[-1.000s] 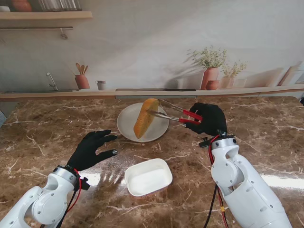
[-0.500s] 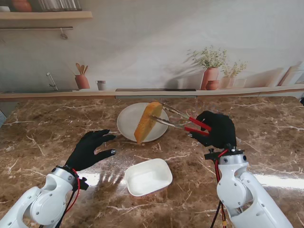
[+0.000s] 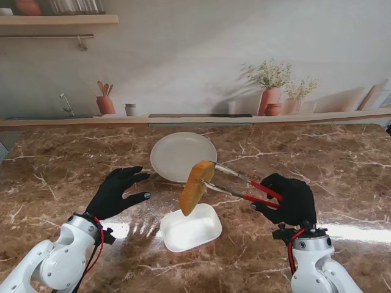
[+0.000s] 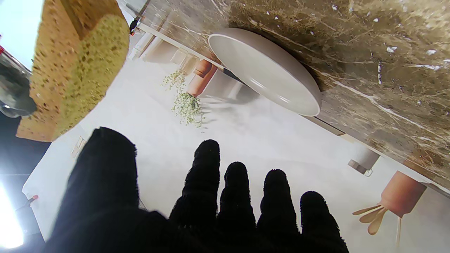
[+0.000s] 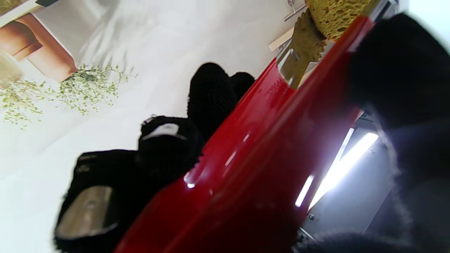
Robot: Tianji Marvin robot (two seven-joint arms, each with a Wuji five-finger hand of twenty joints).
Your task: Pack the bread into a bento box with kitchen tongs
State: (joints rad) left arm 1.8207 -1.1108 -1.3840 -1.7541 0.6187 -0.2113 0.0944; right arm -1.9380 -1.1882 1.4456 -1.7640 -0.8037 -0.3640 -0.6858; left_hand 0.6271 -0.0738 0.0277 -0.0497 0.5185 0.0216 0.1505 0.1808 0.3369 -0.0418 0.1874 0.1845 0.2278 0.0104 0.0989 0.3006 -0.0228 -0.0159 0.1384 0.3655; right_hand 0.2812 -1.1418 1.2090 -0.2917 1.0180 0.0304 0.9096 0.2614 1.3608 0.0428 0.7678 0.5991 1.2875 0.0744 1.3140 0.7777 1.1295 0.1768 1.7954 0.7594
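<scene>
From the stand, no writing or label shows on anything. The white box [image 3: 190, 227] sits on the marble table [image 3: 342, 159] nearer to me than the plate [image 3: 174, 152]; both look bare inside. The right hand [image 3: 287, 200] is closed round the red grips of the tongs [image 3: 241, 187], whose metal tips pinch the bread [image 3: 195, 187]. The bread hangs tilted in the air, its lower end over the box's far rim, its upper end near the plate's near edge. The left hand [image 3: 116, 192] lies to the left of the box, fingers spread, holding nothing. Pots, a plant and a cup of utensils line the back ledge.

The left wrist view shows the left hand [image 4: 197, 207] with its fingers [image 4: 276, 196] apart and nothing between them. Past them the plate [image 4: 267, 70] rests bare on the marble, and the bread [image 4: 70, 66] shows its porous crumb close up, which the stand view does not give. The box is out of this view.

The right wrist view is filled by the red tongs [image 5: 253, 165], with the right hand [image 5: 168, 154] wrapped about them. Beyond the grips the bread [image 5: 334, 14] sits clamped at the tips. Neither plate nor box shows here.
</scene>
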